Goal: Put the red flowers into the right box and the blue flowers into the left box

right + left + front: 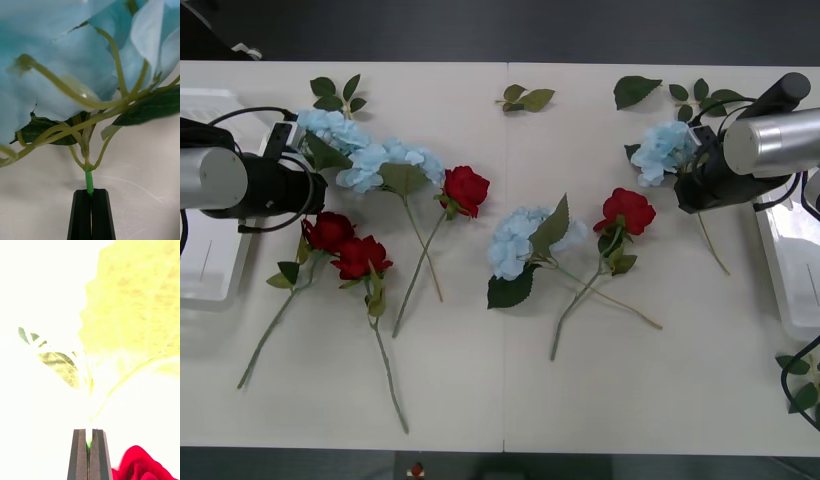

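Four red flowers lie on the white table: one (465,188) left of centre, two (330,230) (360,255) close together at the left, and one (627,210) right of centre. Of the blue flowers, one pair (385,160) lies at the upper left and a single one (520,240) in the middle. My right gripper (90,193) is shut on the green stem of a blue flower (665,148) at the upper right. My left gripper (89,433) is shut on a thin green stem of the blue flower (330,128), with a red bloom (138,465) just beside it. The left box (205,270) and the right box (792,260) stand at the table's two ends.
Loose green leaf sprigs lie along the far edge (525,97), (337,93), (635,90). More leaves and a black cable (800,385) sit at the near right. Long stems (390,375) reach toward the front edge.
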`<state>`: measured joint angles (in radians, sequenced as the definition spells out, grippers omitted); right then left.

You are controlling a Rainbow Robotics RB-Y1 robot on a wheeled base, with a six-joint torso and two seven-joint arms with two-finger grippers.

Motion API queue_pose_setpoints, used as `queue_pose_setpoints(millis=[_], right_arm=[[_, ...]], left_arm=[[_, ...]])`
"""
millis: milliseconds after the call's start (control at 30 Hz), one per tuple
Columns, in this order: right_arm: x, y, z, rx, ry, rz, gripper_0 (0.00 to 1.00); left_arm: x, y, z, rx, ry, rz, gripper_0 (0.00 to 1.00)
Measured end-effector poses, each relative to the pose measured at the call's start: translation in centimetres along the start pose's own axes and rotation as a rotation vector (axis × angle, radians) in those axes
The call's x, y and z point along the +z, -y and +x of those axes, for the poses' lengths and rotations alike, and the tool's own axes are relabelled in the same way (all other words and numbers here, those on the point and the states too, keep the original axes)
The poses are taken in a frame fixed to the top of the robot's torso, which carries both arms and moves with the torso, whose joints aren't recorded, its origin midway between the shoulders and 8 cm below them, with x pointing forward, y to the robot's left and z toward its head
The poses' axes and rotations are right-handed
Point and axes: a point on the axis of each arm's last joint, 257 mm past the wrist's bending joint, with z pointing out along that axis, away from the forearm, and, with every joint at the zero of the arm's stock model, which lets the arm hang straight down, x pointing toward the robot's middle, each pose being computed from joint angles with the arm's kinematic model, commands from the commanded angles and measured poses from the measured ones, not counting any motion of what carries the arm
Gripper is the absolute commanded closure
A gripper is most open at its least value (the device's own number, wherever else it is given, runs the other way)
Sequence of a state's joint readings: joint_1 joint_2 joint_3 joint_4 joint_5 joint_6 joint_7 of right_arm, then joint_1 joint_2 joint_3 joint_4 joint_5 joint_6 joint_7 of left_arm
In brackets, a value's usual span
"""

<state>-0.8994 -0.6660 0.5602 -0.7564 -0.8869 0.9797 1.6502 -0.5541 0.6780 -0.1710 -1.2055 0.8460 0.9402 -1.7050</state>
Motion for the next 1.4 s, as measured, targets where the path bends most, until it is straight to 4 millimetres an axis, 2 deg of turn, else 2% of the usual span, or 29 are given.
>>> queue_pose_setpoints(millis=[100,200,333,433,567,667,800,867,967,1033,1100,1200,1300,1400], right_arm=[[-0.6,-1.6,-0.3,-0.017,0.006,-0.09,1.0],[-3.0,-3.0,-0.8,-0.073,0.012,-0.233,1.0],[-9.0,-4.3,-5.0,0.015,0.152,-0.476,1.0],[-13.0,-3.2,-6.9,-0.002,0.238,-0.545,1.0],[-18.9,-3.6,-9.1,-0.077,0.399,-0.694,1.0],[-21.4,-3.4,-9.9,-0.103,0.473,-0.732,1.0],[-25.4,-5.8,-10.1,-0.086,0.584,-0.888,1.0],[-26.2,-7.3,-9.4,-0.154,0.638,-0.905,1.0],[-27.3,-9.4,-8.5,-0.209,0.716,-0.924,1.0],[-27.9,-11.6,-8.5,-0.212,0.757,-0.947,1.0],[-28.4,-14.4,-8.4,-0.214,0.788,-0.986,1.0],[-28.5,-18.5,-8.8,-0.227,0.822,-1.035,1.0],[-28.4,-22.4,-9.8,-0.226,0.877,-1.048,1.0],[-29.1,-26.1,-10.5,-0.208,0.922,-1.099,1.0]], left_arm=[[-2.2,-0.3,-2.1,0.014,0.022,0.006,1.0],[-5.0,-1.5,-4.6,0.028,0.056,-0.006,1.0],[-9.4,-4.6,-7.1,0.003,0.079,-0.036,1.0],[-12.7,-7.9,-9.0,-0.028,0.11,-0.079,1.0],[-17.0,-12.4,-10.0,-0.039,0.116,-0.16,1.0],[-19.5,-15.2,-9.8,-0.049,0.101,-0.216,1.0],[-21.2,-18.8,-8.3,-0.092,0.102,-0.272,1.0],[-21.4,-20.3,-7.1,-0.116,0.115,-0.294,1.0],[-21.4,-22.5,-4.1,-0.152,0.111,-0.328,1.0],[-21.3,-23.7,-1.7,-0.169,0.092,-0.348,1.0],[-20.9,-24.6,0.4,-0.178,0.071,-0.366,1.0],[-20.6,-25.3,2.6,-0.183,0.049,-0.382,1.0],[-20.1,-25.5,3.8,-0.193,0.035,-0.384,1.0],[-19.3,-25.5,4.6,-0.216,0.033,-0.377,1.0]])
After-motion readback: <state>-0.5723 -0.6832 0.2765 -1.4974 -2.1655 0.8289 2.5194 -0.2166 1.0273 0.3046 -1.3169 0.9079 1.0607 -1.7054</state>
